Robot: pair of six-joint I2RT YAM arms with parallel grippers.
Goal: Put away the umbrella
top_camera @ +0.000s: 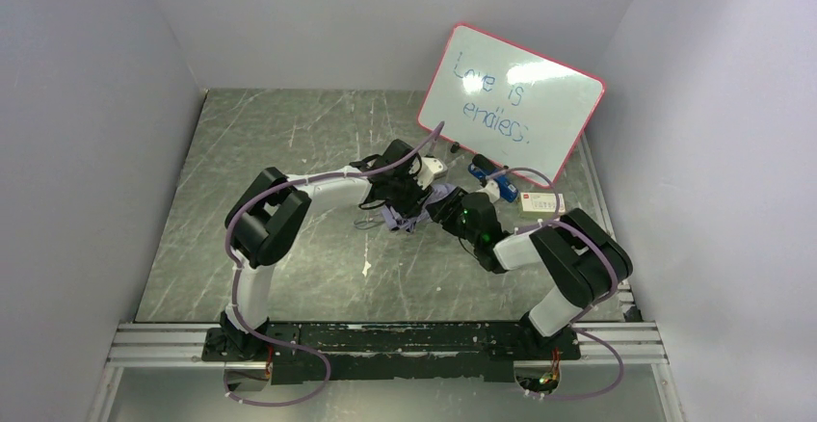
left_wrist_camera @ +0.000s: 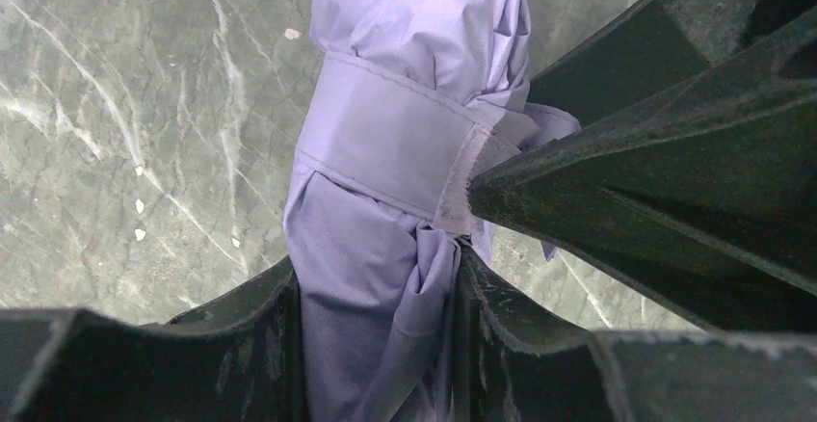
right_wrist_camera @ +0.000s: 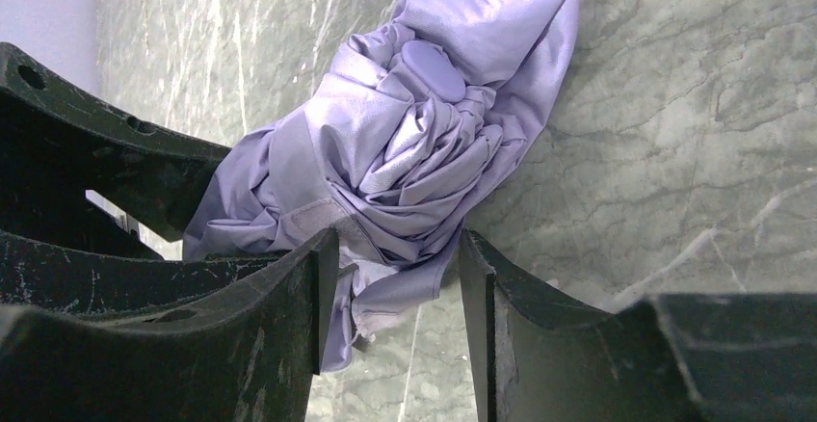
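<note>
The umbrella is folded into a pale lavender bundle and lies mid-table between both grippers. In the left wrist view a fabric strap is wrapped around the umbrella. My left gripper is shut on the bundle just below that strap. A finger of the right gripper touches the strap's free end. In the right wrist view my right gripper is open, and a loose fold of the umbrella hangs between its fingers. The shaft and handle are hidden.
A red-framed whiteboard with blue writing leans against the back right wall. A blue and black object and a small white box lie below it. Grey walls enclose the marbled table on three sides.
</note>
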